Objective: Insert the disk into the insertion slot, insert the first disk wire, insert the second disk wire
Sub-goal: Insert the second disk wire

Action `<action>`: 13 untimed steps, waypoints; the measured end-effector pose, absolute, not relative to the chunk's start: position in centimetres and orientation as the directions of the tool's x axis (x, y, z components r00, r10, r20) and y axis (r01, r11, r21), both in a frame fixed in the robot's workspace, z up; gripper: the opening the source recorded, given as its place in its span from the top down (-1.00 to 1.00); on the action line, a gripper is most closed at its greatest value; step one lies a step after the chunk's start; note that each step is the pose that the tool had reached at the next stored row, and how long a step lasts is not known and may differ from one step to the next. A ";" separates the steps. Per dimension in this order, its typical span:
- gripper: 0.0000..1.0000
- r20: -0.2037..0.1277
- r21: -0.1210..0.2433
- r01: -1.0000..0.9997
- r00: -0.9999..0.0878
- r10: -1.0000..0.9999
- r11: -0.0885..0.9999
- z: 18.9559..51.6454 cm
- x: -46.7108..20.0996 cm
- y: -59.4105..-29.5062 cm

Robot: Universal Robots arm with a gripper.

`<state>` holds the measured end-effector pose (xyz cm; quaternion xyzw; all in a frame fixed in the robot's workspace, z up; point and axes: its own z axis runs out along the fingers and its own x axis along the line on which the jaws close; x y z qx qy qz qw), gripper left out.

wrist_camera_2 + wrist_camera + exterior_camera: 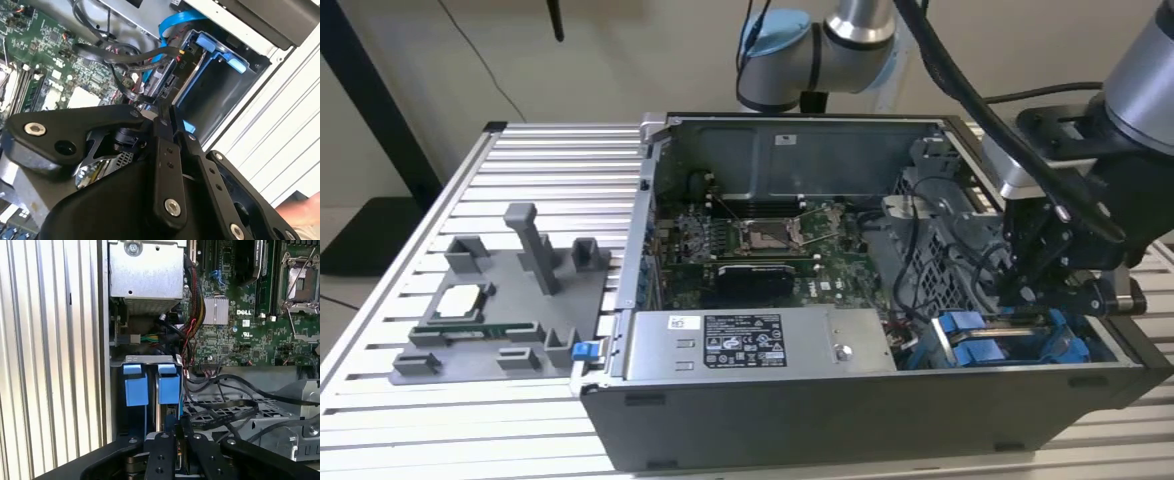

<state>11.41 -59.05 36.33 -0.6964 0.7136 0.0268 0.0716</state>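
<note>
Black two-fingered gripper point(1041, 290), at the end of the grey arm, is lowered into the open dark-grey computer case point(854, 400) that lies on the ribbed aluminium bench point(400, 300), at the corner nearest the exterior view's right. Its fingers point(164, 150) look drawn close together over the drive bay, though I cannot tell whether they pinch anything. Below them sits the insertion slot point(150, 360), a grey sheet-metal cage with blue plastic tabs. The disk point(167, 385), judged by the blue carrier ends standing in the cage, seems already seated. A flat blue cable point(172, 22) and thin black wires point(125, 52) hang loose just beside the cage, so the wire steps look unfinished.
</note>
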 end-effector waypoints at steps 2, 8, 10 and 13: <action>1.00 -0.140 -0.072 -0.997 -0.017 -0.990 0.028 36.1 11.4 -59.1; 1.00 -0.140 -0.090 -0.996 -0.008 -0.990 0.021 35.4 11.4 -59.0; 1.00 -0.140 -0.090 -0.996 -0.007 -0.990 0.020 35.4 11.4 -59.0; 1.00 -0.140 -0.090 -0.996 -0.006 -0.990 0.019 35.4 11.4 -59.0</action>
